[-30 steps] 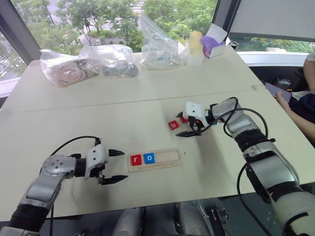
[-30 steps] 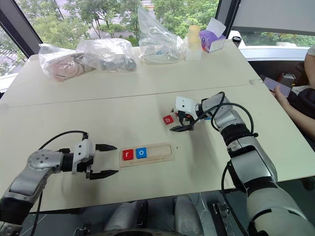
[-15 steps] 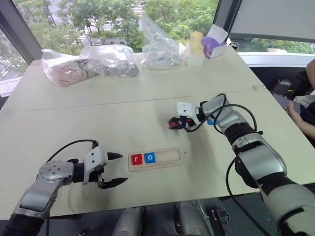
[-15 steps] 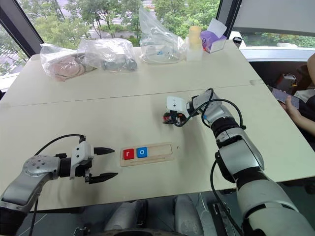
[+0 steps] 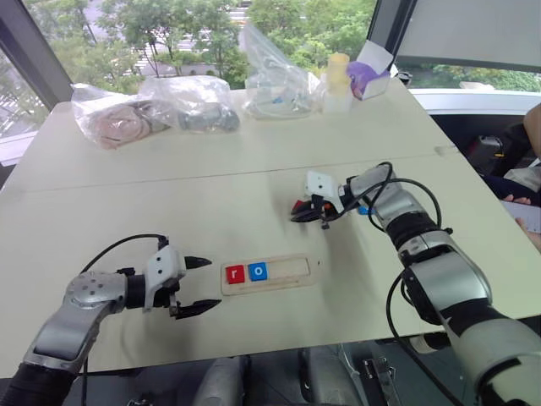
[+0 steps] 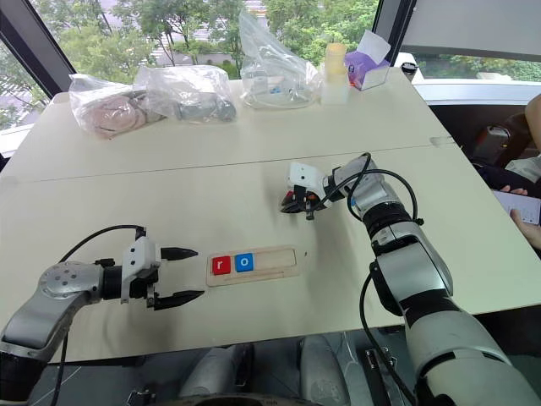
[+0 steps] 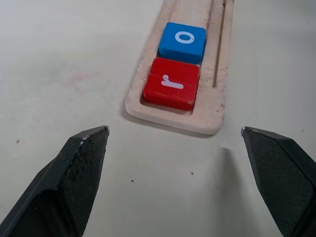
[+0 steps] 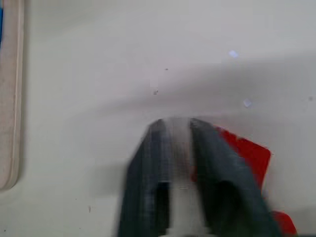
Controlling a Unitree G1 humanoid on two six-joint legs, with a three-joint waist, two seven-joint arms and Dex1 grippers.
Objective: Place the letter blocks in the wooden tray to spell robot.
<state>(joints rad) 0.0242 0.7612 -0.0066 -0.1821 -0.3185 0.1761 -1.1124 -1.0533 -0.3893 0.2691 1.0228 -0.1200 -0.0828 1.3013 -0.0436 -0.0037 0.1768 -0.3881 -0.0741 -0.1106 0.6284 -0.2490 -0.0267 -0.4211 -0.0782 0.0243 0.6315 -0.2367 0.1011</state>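
We find the tray [image 5: 268, 274] on the worktop [image 5: 169, 203] with a red r [image 7: 172, 83] and a blue o [image 7: 182, 39] seated side by side at its left end; the rest of the slot is bare, so we judge two letters done and three outstanding. The left claw [image 5: 198, 286] lies just left of the tray, spread wide and empty, facing the tray end, seemingly on standby. The right claw [image 8: 173, 136] is down among the loose blocks beyond the tray. Its fingers [image 8: 153, 148] are narrowly parted with nothing visible between them, and a red block [image 8: 247, 153] lies against one finger's outer side. We judge no block is gripped yet.
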